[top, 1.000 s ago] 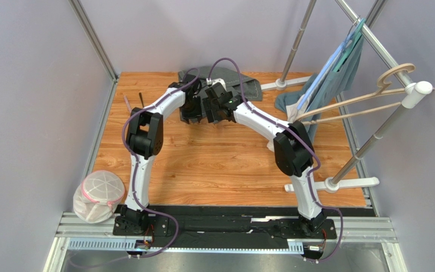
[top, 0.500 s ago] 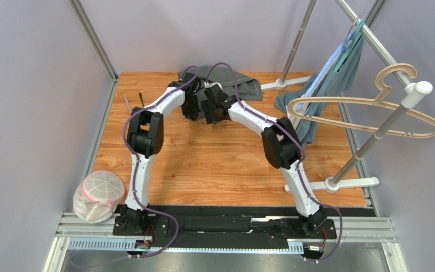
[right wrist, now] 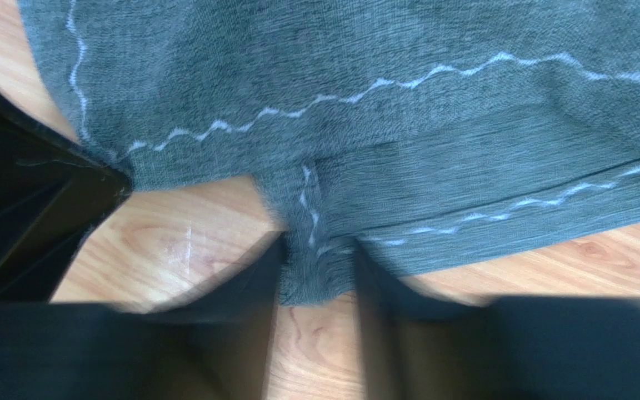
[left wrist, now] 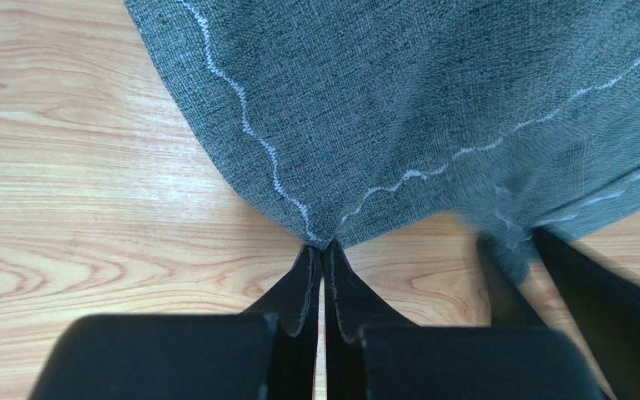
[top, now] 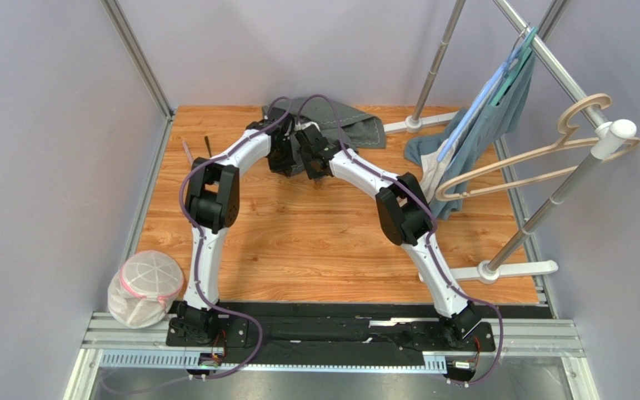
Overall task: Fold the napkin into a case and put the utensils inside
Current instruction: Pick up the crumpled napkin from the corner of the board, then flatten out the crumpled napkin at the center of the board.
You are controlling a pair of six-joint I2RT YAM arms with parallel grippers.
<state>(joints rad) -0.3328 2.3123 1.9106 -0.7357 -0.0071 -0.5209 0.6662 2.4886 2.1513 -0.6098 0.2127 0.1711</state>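
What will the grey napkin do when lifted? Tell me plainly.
Probably floppy: the napkin gathers to a point where the left claw pinches it. Likely light, being thin woven cloth. Its coarse weave should resist slipping from the claw.

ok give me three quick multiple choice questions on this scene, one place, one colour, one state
1. Where on the table does the napkin lie? A near edge, by the arm bases; B far side, about mid-width; C left edge.
2. What colour is its stitching? A white; B red; C black.
3. What state is the left end effector in? A open over bare wood; B holding a spoon; C shut on a napkin corner.
Key: 1 B, the top view shows it at the far side, about mid-width. 2 A, wavy white lines show in both wrist views. 3 C, its fingers press together on the corner.
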